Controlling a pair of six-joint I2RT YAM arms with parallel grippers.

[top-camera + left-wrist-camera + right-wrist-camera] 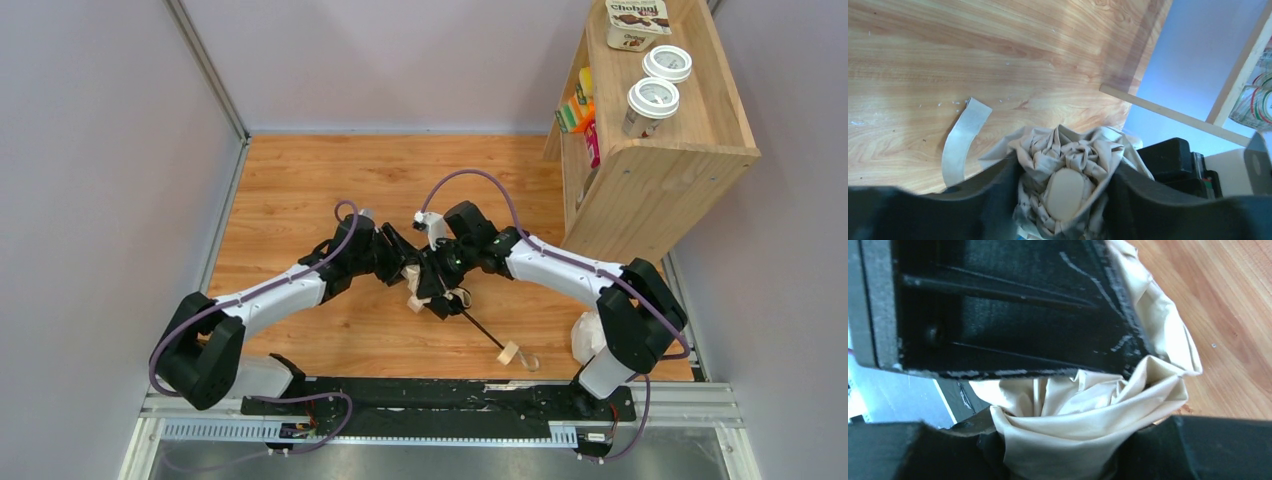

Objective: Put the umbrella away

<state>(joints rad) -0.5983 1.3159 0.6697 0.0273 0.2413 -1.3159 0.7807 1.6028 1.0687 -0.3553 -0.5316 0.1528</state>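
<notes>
Bunched umbrella [1068, 150] canopy pinched in left claw [1065, 192], right claw [1063, 445] clamped on same fabric.

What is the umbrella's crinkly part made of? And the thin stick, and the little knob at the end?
On the umbrella, the canopy looks like thin woven cloth, matte cream, because it bunches into soft creases. The shaft seems to be dark metal, thin and straight, though it is too small to be sure. The knob is pale and unpainted, so probably wood.

Wooden table [300, 190]: shelf [660, 190], white bag [585, 335], umbrella [509, 352]
</notes>
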